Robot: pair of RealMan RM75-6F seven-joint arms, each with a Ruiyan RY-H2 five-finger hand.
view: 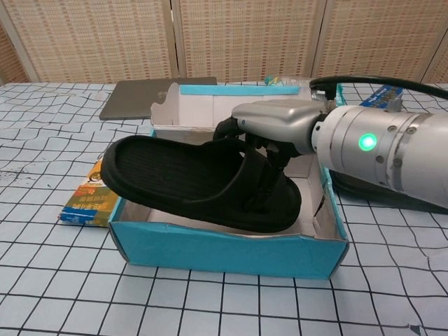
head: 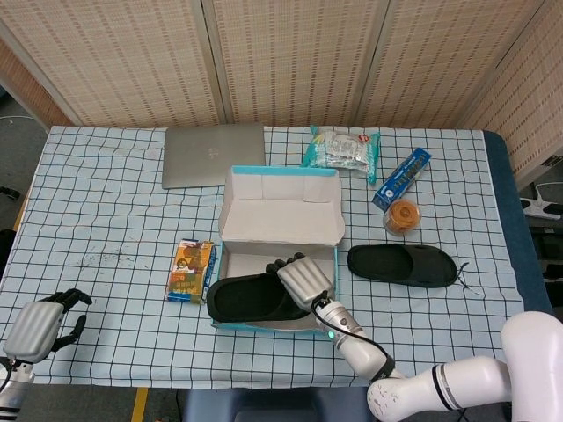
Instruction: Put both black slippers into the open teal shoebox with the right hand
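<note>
Over the checked table [head: 106,220], right hand [view: 269,133] grips slipper [view: 182,175] tilted in shoebox [view: 224,252].

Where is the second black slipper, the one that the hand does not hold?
In the head view, the free slipper lies flat on the table right of the teal shoebox, just below the orange round container.

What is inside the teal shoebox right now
One black slipper, gripped by the right hand, lies tilted in the teal shoebox, its heel end riding over the left wall. The slipper covers most of the box floor, so what is beneath it cannot be seen.
</note>
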